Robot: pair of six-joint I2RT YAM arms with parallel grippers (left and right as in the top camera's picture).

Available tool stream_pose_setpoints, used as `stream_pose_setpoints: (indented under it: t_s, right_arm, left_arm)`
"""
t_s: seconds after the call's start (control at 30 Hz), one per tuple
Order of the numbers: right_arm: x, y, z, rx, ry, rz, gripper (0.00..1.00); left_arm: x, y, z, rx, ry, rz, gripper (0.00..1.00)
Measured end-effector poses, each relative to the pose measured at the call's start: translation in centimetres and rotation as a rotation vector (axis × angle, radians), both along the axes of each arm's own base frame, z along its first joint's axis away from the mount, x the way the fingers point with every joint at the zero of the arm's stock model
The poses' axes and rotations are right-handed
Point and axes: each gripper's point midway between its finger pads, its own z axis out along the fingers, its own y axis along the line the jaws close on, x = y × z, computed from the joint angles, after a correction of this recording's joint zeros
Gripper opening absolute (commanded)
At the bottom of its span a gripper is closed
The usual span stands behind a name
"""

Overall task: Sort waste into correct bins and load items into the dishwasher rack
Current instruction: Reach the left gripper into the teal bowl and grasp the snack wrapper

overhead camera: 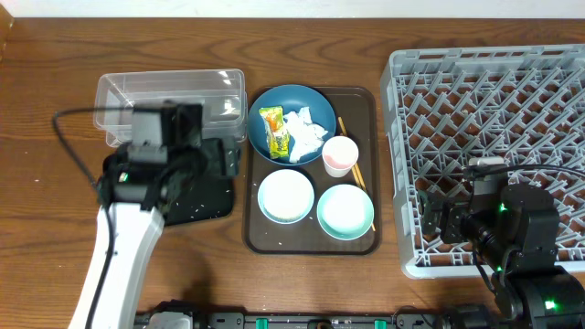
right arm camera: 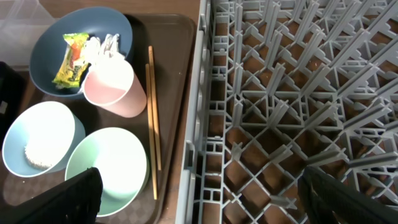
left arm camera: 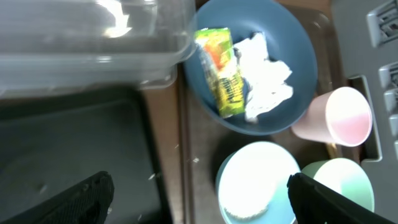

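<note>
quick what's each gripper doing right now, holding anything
left gripper: open, holding nothing
right gripper: open, holding nothing

The left pincer (left arm camera: 199,208) and right pincer (right arm camera: 202,202) — both gaping, empty.

left arm (overhead camera: 126,233) hides much of the black tray (overhead camera: 212,195).

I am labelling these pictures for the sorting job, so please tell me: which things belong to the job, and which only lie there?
Job: snack wrapper, tissue, rice scraps, clear tub, black tray, dark-blue dish, pale-blue bowl, mint-green bowl, pink cup, chopsticks, rack.

Lying about: brown tray, wooden table.
</note>
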Motion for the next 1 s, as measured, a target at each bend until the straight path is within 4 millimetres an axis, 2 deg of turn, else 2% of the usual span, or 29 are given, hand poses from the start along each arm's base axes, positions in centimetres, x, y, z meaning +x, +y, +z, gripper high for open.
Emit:
stream_pose_setpoints:
  t_s: [0.17, 0.47, 0.6, 1.0]
  right_arm:
    - [0.0, 0.0, 0.0, 0.0, 0.0, 0.0, 0.99]
    - [0.0, 0.0, 0.0, 0.0, 0.0, 0.0, 0.99]
    - [0.0, 0.0, 0.0, 0.0, 0.002, 0.0, 0.99]
    - [-0.2, 0.0, -0.1, -0.001, 0.008, 0.0, 0.99]
  left_arm:
    - [2.7, -2.4, -1.0, 0.025, -0.001, -0.059, 0.92]
    - [5.9, -5.9, -5.8, 0.158, -0.005, -0.11, 0.92]
    - [7.6, -7.3, -7.4, 0.176, -0.034, -0.121, 0.87]
    - [11.0, -8.9, -11.9, 0.185, -0.068, -0.124, 0.83]
